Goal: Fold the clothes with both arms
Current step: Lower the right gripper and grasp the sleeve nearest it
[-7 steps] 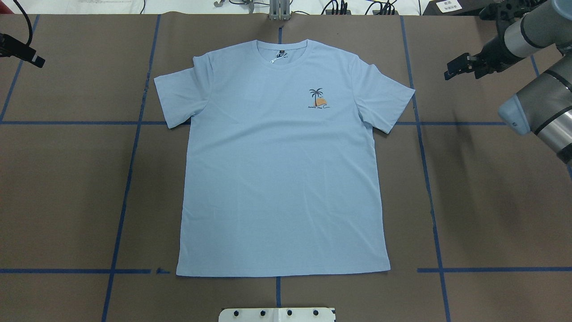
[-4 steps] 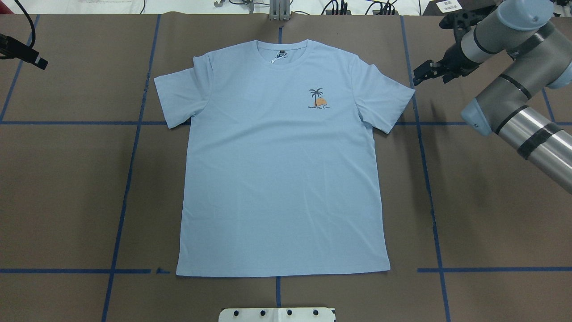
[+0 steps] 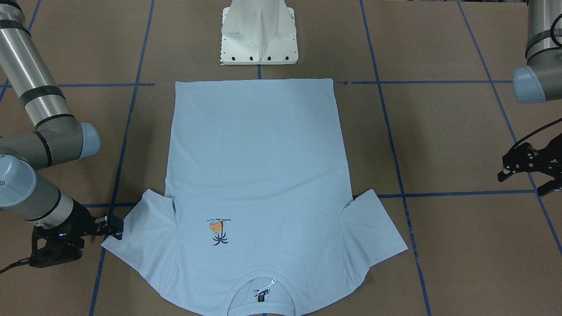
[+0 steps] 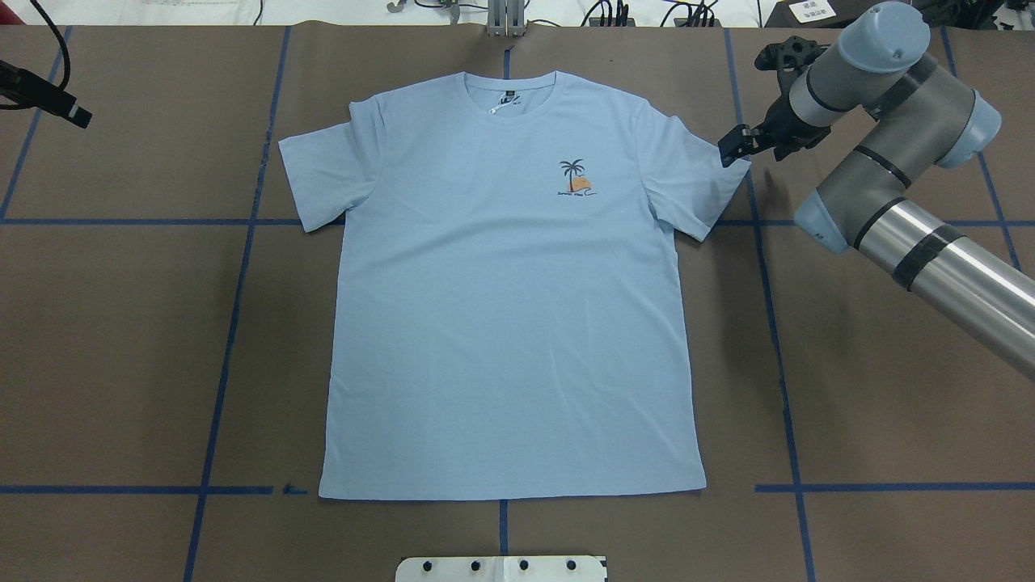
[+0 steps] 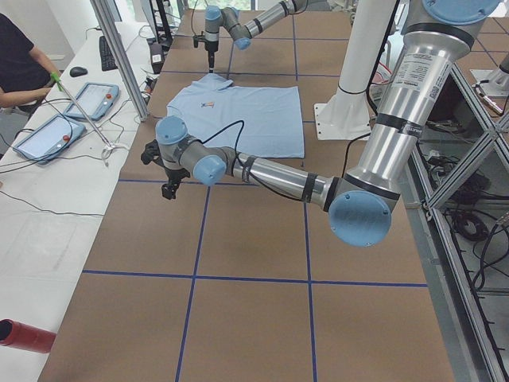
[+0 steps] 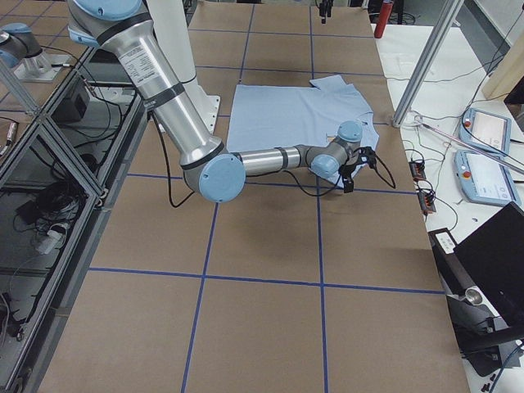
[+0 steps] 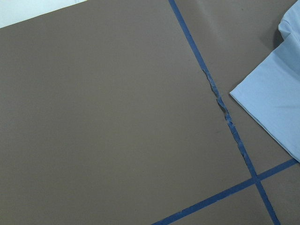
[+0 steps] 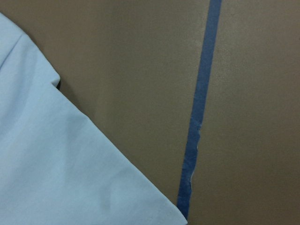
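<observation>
The pale light-blue T-shirt (image 4: 509,307) lies flat and face up on the brown table, collar toward the far edge, palm print (image 4: 576,178) on its chest. My right gripper (image 4: 732,148) hovers at the tip of the shirt's right sleeve (image 4: 703,186), fingers apart and holding nothing; in the front view it (image 3: 112,226) sits just beside that sleeve corner. The right wrist view shows the sleeve edge (image 8: 61,164) beside blue tape. My left gripper (image 3: 524,171) is open, well away from the other sleeve (image 3: 373,232), near the table's left side (image 4: 69,109). A sleeve corner (image 7: 276,98) appears in the left wrist view.
The white pedestal base (image 3: 259,35) stands at the shirt's hem side. Blue tape lines (image 4: 234,283) grid the table. A person (image 5: 20,64) sits at a side bench with tablets (image 5: 56,131). A metal post (image 5: 119,56) rises at the table's far edge.
My right arm has swung left, and its gripper has travelled from over bare table just beside the shirt to the tip of the right sleeve. The left gripper has drifted slightly. The shirt has not moved.
</observation>
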